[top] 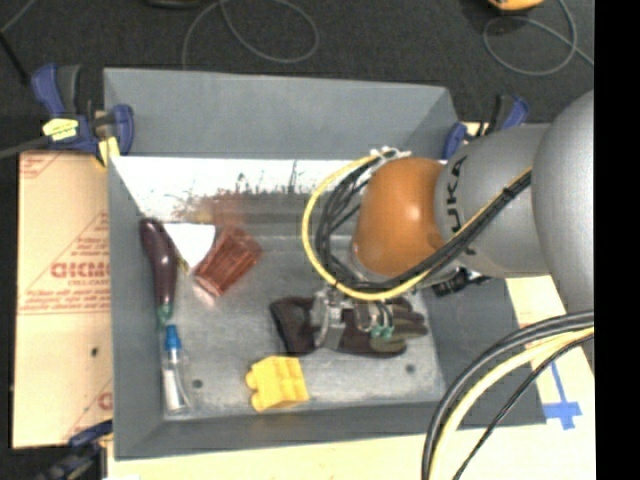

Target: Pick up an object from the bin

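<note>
The gripper point(350, 326) sits low over a dark brown, limp-looking thing point(290, 325) in the lower right of the bin point(270, 118). I cannot tell whether it is clenched. The brown thing's long axis runs left to right directly beneath the gripper, and a yellow block point(277, 382) lies near, down and to the left.

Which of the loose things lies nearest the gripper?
The dark brown piece, right under the gripper; the yellow block and the reddish box lie apart.

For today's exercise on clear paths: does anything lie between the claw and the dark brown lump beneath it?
Nothing visible does. The claw sits directly over the dark brown lump; the yellow ridged plastic block lies apart, to its lower left in the view.
</note>
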